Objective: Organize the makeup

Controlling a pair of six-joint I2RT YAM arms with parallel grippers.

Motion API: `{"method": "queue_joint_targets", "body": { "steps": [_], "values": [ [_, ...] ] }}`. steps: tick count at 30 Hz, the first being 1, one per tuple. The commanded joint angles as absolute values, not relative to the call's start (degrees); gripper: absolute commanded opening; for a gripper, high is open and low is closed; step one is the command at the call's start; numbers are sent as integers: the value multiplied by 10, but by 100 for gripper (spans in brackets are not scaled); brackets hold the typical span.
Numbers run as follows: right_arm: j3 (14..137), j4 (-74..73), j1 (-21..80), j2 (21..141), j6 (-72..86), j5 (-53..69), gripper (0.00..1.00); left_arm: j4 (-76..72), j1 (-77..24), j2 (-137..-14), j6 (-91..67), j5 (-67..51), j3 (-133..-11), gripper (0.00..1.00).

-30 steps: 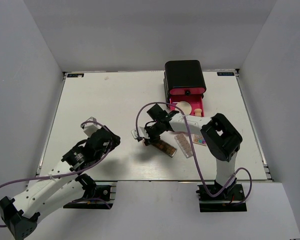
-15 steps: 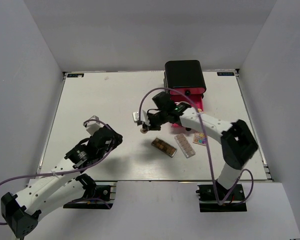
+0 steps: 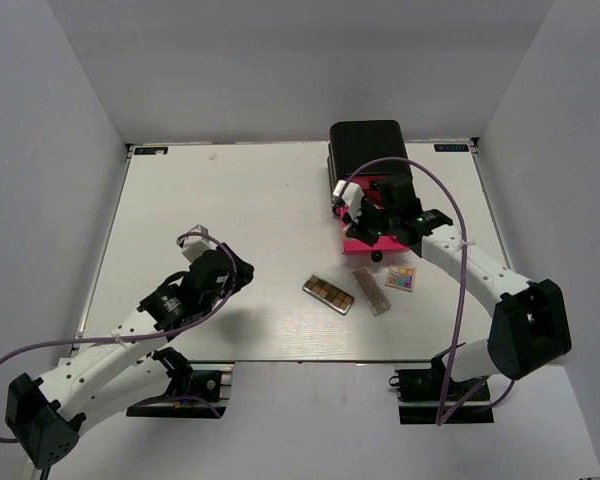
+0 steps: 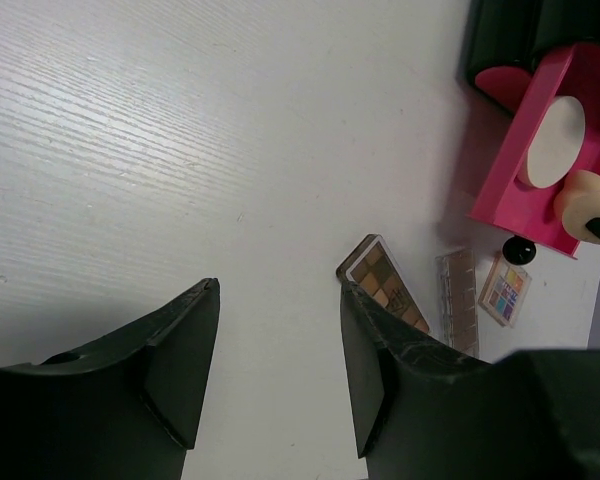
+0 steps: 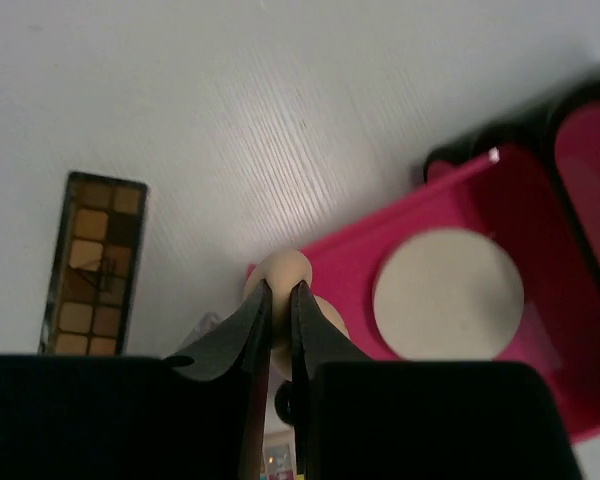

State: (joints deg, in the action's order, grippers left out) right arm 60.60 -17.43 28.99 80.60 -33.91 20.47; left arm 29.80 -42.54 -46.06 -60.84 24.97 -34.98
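The left gripper (image 4: 278,295) is hovering half-open and empty over the desk's near-left part. Toward the near edge, the brown rectangular palette (image 3: 328,293), clear pinkish palette (image 3: 371,290) and small square multicolour palette (image 3: 401,278) are lying side by side, waiting. The right gripper (image 5: 280,290), down beside them a second ago, is now hanging over the open pink drawer (image 5: 345,250) toward the far edge, pinching a smooth beige egg-shaped sponge (image 5: 280,267), probably bound beside the round cream puff (image 5: 448,293).

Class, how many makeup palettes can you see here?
3: brown palette leftmost, clear pinkish palette in the middle, small multicolour palette rightmost. More may hide in the partly covered pink drawer.
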Motion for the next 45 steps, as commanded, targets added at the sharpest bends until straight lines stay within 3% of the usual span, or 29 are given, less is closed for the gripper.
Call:
{"method": "queue_joint_targets", "body": {
  "steps": [1,10,14,17,28,30,31,32,34,36,37,39,40,41,45],
  "values": [
    [587,-166,259,778,-304,175,0,270,-425,-468,-592,237,-350,62],
    [562,-154,206,821,-265,183,0,236,-425,-486,-583,223,-345,62],
    [575,-154,199,843,-248,185,38,232,-430,-490,-582,223,-344,62],
    [578,-154,191,854,-239,192,55,225,-430,-490,-584,221,-339,62],
    [561,-114,152,782,-197,267,61,215,-430,-497,-577,220,-338,62],
    [524,-51,135,719,-160,271,73,214,-430,-497,-577,220,-338,62],
    [470,-19,131,693,-143,247,89,215,-430,-497,-577,220,-338,62],
    [435,29,129,664,-88,223,89,214,-430,-495,-577,221,-337,62],
    [373,122,122,595,-42,193,89,216,-430,-491,-579,221,-335,62],
    [352,81,113,585,-9,215,77,213,-430,-487,-580,221,-329,62],
    [355,57,109,588,11,246,62,213,-430,-486,-580,218,-328,62],
    [358,16,99,587,46,279,41,213,-430,-486,-580,217,-329,62],
    [353,-16,96,582,55,297,22,214,-430,-486,-579,217,-330,62],
    [337,-20,95,577,64,303,16,215,-430,-488,-580,217,-330,62],
    [310,-35,85,566,89,291,14,215,-430,-485,-580,215,-327,62]
  ]
}}
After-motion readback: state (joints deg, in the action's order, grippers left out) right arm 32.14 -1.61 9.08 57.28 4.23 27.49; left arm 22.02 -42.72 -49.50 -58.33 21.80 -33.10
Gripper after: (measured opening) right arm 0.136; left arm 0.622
